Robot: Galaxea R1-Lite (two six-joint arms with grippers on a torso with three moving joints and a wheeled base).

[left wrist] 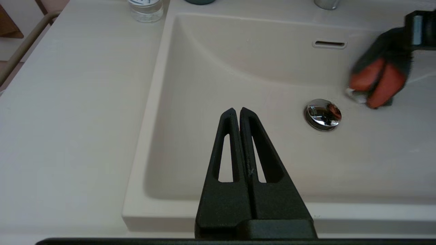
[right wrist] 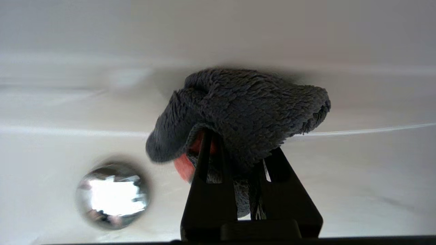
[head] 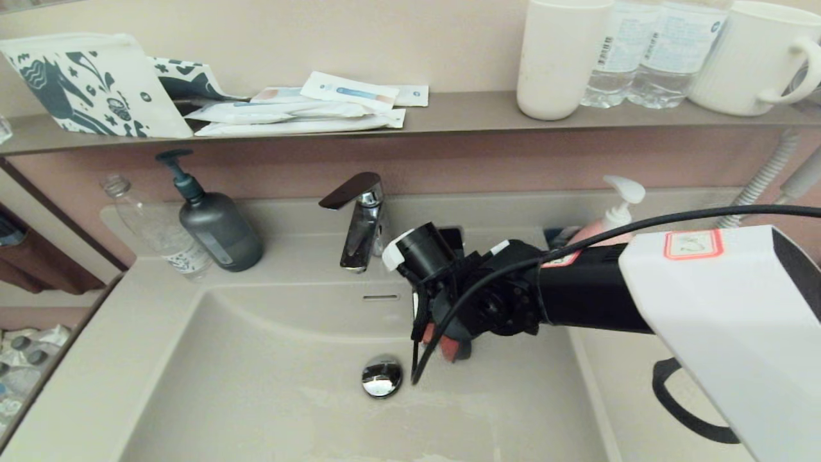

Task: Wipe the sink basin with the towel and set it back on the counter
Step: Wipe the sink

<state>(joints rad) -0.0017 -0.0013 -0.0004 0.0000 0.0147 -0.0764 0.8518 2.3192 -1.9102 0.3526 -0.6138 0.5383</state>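
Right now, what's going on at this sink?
The right gripper has its jaws clamped on the towel, charcoal face outward with coral red showing underneath. It holds the towel down inside the sink basin, beside the chrome drain plug and below the faucet. The left gripper hangs idle, jaws shut and empty, over the basin's near edge. Pale streaks mark the basin floor. The towel is not yet back on the counter.

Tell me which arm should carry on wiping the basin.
Right. The right gripper is shut on the towel down in the sink basin, beside the drain plug. The left gripper is shut, empty, above the basin's near edge.
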